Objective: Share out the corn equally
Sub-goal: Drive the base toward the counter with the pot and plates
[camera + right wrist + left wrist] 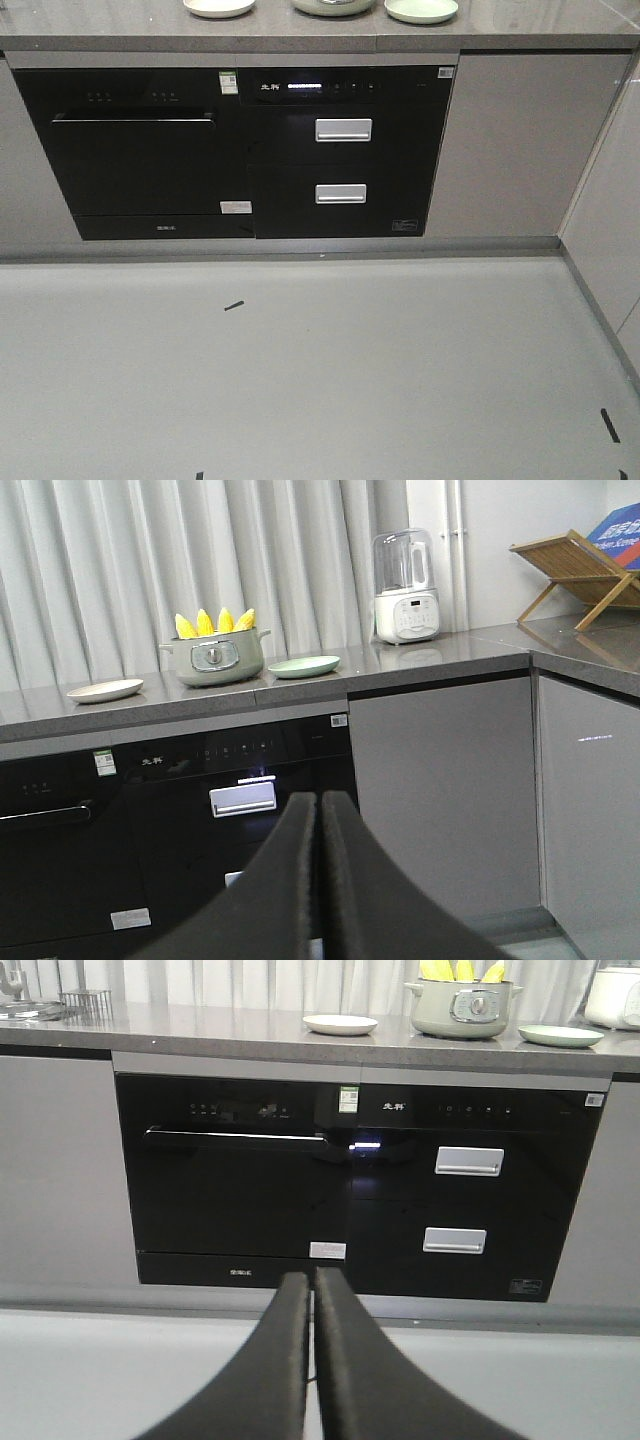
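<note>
Plainly, the corn stands upright, eleven o'clock from the right gripper, one o'clock from the left gripper. Both are clenched, empty.

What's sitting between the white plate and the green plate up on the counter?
A grey-green pot with yellow corn cobs standing up in it. The right wrist view shows it best.

Soft, even indoor light; pictures slightly grainy.

A kitchen: grey counter over a built-in black oven and drawers; in the right wrist view, pot at ten o'clock, blender at one.
</note>
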{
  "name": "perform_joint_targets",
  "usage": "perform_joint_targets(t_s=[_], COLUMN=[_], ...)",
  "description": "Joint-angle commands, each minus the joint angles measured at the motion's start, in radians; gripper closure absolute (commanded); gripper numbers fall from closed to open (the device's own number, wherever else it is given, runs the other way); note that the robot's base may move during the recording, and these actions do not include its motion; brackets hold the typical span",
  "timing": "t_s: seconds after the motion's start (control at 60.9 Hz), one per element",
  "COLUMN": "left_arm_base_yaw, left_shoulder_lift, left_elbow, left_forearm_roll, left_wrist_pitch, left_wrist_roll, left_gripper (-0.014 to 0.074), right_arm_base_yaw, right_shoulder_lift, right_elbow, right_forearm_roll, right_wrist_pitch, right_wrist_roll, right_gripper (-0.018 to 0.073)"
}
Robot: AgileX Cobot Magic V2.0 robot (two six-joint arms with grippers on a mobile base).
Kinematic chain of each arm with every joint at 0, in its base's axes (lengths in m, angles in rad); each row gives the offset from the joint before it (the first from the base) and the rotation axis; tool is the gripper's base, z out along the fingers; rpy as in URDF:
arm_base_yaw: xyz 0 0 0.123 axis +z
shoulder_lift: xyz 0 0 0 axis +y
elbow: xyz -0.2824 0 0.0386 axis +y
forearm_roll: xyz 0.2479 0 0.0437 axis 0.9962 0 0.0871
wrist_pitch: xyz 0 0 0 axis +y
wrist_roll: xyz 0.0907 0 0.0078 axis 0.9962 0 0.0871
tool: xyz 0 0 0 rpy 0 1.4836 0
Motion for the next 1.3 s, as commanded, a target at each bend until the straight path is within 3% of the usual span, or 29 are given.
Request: perform_joint_targets(t_s=[0.0, 1.282], left_arm_base_yaw=[-0.003, -0.003], left_shoulder_lift=[-0.005, -0.005], left_elbow=[-0.029, -0.029], left_forearm_roll=[-0.009, -0.009], left_wrist_pitch=[-0.071, -0.071], left_wrist_roll=[-0.002, -0.002], left_gripper=[0.0602, 0.0602], right_arm_base_yaw=[-0.006, -0.006], right_shoulder_lift=[-0.006, -0.006], right_elbow=[0.018, 0.018], right_forearm_roll=[-0.005, -0.005], right_wrist_pitch=[-0.076, -0.076], right_wrist_roll=[-0.001, -0.001], right_gripper=[0.0561, 0.0561])
